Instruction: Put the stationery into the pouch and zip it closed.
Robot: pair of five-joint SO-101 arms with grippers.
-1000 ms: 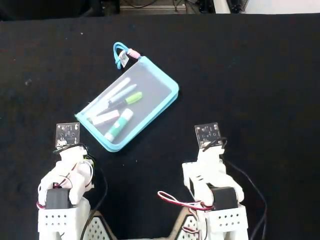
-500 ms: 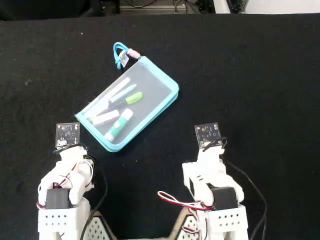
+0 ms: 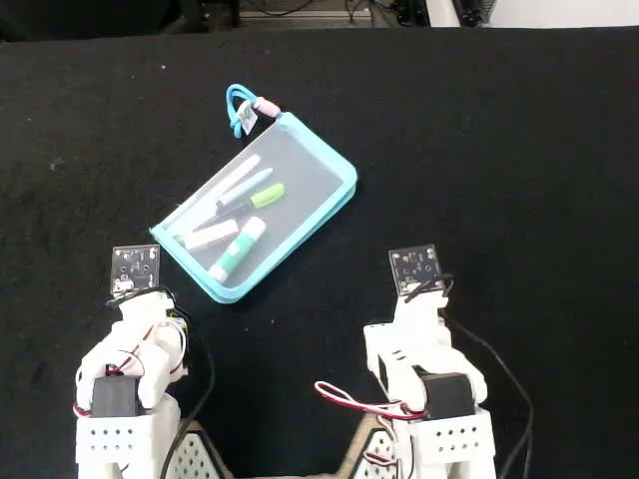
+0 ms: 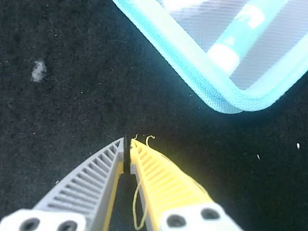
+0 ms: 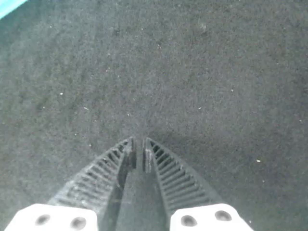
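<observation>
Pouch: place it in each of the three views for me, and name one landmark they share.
High view: the pouch lies slantwise on the black table, left of centre.
Left wrist view: one rounded corner lies just beyond the left gripper, with a green-and-white pen inside.
Right wrist view: a turquoise sliver at the picture's corner, far beyond the right gripper.
Shared landmark: the pouch's turquoise rim.

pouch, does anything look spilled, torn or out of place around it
Nothing is spilled: the pouch lies flat and slanted on the table, with its pens all visible inside it. The one oddity is a few loose yellow threads trailing at the tip of the left end effector.
</observation>
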